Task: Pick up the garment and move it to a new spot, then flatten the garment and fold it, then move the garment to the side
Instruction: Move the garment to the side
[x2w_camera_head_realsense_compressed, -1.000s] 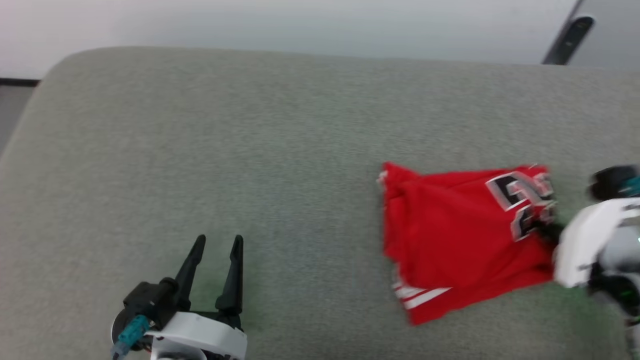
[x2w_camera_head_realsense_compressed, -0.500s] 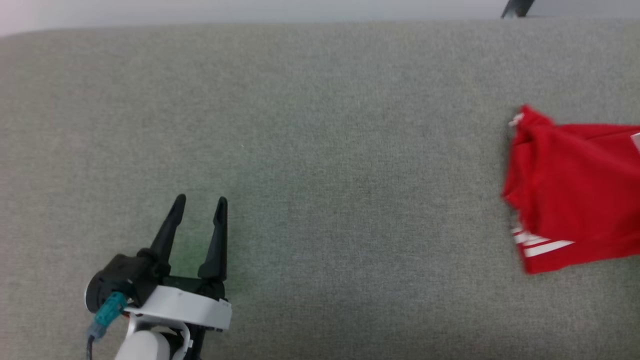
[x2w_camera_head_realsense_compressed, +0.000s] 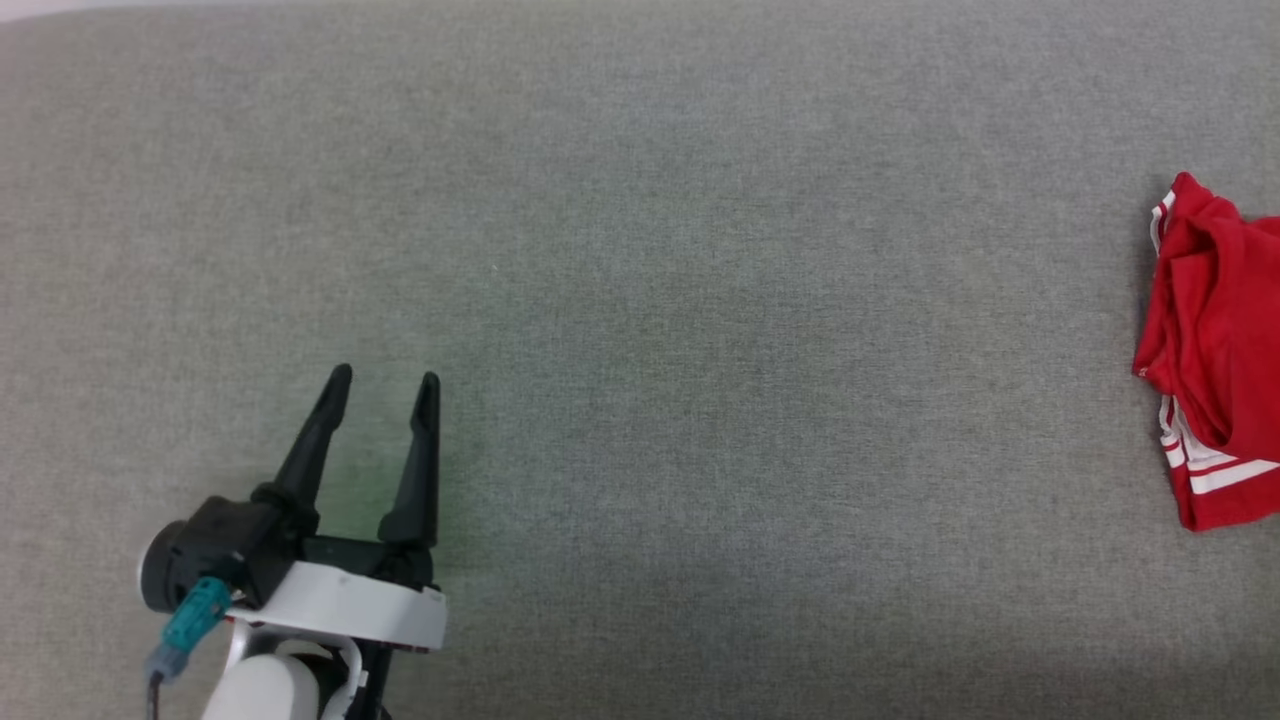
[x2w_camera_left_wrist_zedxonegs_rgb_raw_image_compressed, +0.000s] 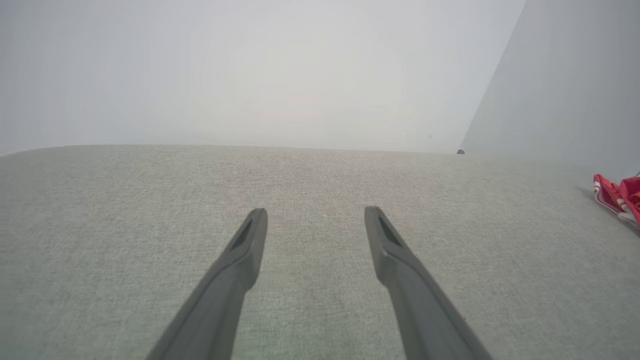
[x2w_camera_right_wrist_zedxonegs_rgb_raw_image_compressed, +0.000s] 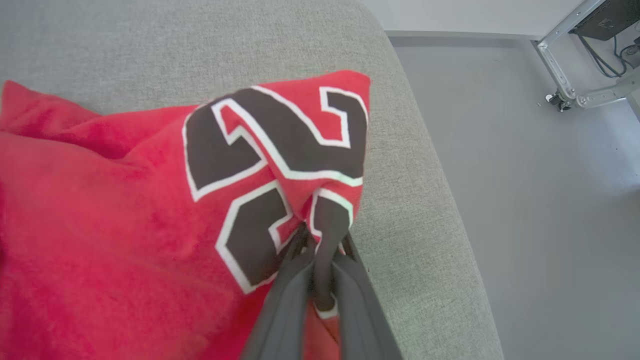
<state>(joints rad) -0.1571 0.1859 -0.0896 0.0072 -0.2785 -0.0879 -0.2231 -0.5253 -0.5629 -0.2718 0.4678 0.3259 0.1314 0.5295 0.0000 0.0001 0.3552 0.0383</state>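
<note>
Head view: left gripper (x2w_camera_head_realsense_compressed: 386, 375) at 8 o'clock, fingers spread, nothing between them, over grey cushion (x2w_camera_head_realsense_compressed: 700, 250). Red jersey (x2w_camera_head_realsense_compressed: 1215, 330) bunched at 3 o'clock edge, well apart from it. Right wrist view: right gripper (x2w_camera_right_wrist_zedxonegs_rgb_raw_image_compressed: 324, 245) fingers pressed together, pinching jersey fabric by the black number (x2w_camera_right_wrist_zedxonegs_rgb_raw_image_compressed: 280, 135).

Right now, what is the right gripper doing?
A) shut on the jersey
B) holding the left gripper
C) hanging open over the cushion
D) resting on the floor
A: in the right wrist view the right gripper is pinched shut on a fold of the jersey.
</note>
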